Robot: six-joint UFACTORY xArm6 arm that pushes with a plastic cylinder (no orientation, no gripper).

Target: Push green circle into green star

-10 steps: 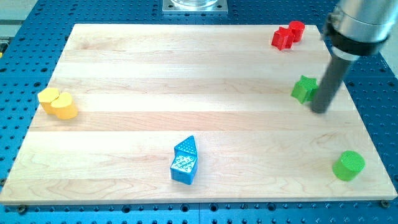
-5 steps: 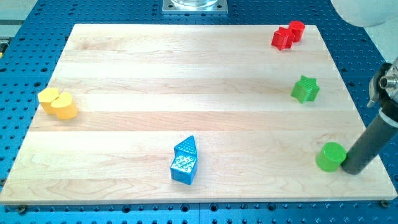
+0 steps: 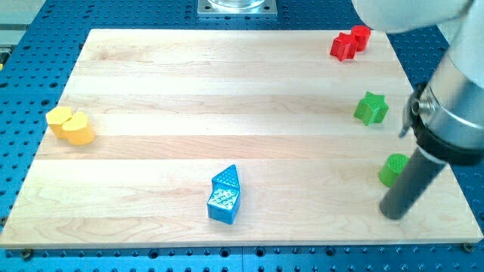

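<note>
The green circle (image 3: pixel 392 168) stands near the board's right edge, partly hidden behind my rod. The green star (image 3: pixel 371 108) lies above it, further up the right side, with a gap of bare wood between them. My tip (image 3: pixel 393 214) rests on the board just below the green circle, slightly to its left, close to it or touching it.
Two red blocks (image 3: pixel 349 41) sit together at the top right corner. Two yellow blocks (image 3: pixel 69 125) sit together at the left edge. Two blue blocks (image 3: pixel 224 196) sit together at the bottom middle. The wooden board (image 3: pixel 227 91) lies on a blue perforated table.
My tip swung from beside the green star down to the right of the green circle, then round below it. The green circle slid left and up, towards the green star.
</note>
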